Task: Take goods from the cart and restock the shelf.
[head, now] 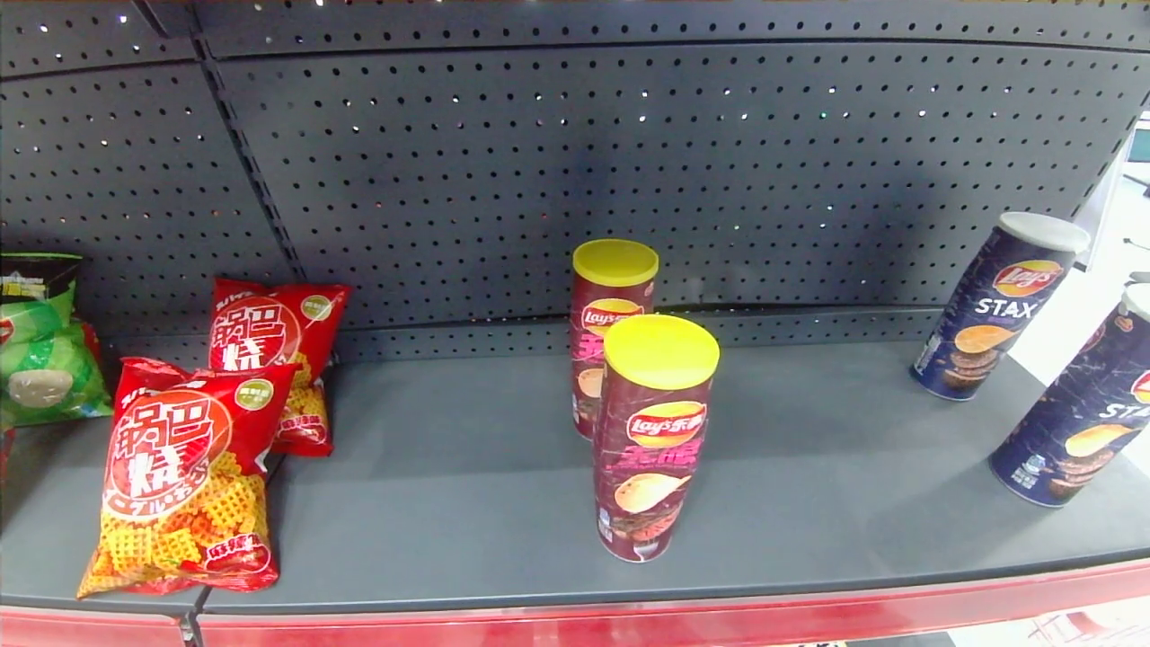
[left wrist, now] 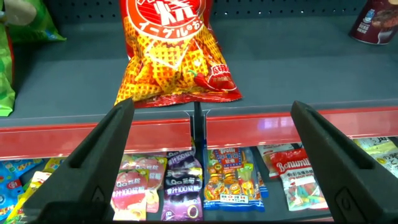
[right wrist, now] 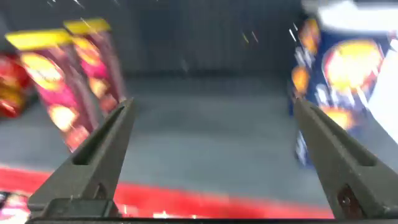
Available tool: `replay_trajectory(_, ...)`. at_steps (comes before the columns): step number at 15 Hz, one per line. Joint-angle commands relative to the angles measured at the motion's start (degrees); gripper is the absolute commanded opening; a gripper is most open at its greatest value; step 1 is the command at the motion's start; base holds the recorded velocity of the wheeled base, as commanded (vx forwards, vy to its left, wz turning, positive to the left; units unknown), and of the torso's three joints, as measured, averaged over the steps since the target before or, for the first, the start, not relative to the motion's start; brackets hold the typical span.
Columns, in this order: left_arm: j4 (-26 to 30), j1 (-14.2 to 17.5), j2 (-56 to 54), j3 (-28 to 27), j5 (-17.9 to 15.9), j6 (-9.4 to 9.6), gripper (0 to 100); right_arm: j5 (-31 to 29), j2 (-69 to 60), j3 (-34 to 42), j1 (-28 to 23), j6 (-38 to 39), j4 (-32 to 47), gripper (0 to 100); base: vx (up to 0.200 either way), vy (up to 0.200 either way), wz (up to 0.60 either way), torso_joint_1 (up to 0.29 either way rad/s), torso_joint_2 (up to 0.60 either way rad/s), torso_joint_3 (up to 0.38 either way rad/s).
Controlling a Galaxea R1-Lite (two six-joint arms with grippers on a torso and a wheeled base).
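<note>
On the grey shelf (head: 809, 467) stand two maroon chip cans with yellow lids, one in front (head: 654, 440) and one behind (head: 611, 323). Two dark blue chip cans (head: 993, 305) (head: 1083, 409) stand at the right end. Two red snack bags (head: 184, 485) (head: 274, 355) lie at the left. My left gripper (left wrist: 208, 165) is open and empty in front of the shelf's red edge (left wrist: 249, 127), below the red snack bag (left wrist: 174, 53). My right gripper (right wrist: 214, 162) is open and empty, facing the shelf between the maroon cans (right wrist: 59, 81) and a blue can (right wrist: 339, 81).
A green snack bag (head: 40, 350) sits at the shelf's far left. Perforated dark panels (head: 575, 162) back the shelf. A lower shelf holds several small candy packets (left wrist: 230, 180). The shelf has bare room between the bags, the maroon cans and the blue cans.
</note>
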Motion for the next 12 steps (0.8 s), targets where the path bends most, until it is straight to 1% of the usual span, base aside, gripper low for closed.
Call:
replay_trajectory(1,0.02,-0.01,-0.02,0.01,-0.02,-0.03,100,-2.06,-10.05,0.6,-1.56,-0.71,8.28,100,0.0,0.0,0.0,0.0,0.0,0.0)
replay_trajectory(5,0.02,-0.01,-0.02,0.01,-0.02,-0.03,100,-8.56,-17.52,0.6,-1.29,-1.77,19.88,100,0.0,0.0,0.0,0.0,0.0,0.0)
replay_trajectory(9,0.02,-0.01,-0.02,0.01,-0.02,-0.03,100,-10.23,-20.16,0.6,-0.42,-2.91,26.38,100,0.0,0.0,0.0,0.0,0.0,0.0)
replay_trajectory(12,0.02,-0.01,-0.02,0.01,-0.02,-0.03,100,-12.43,-20.16,0.6,-0.42,-3.96,29.81,100,0.0,0.0,0.0,0.0,0.0,0.0)
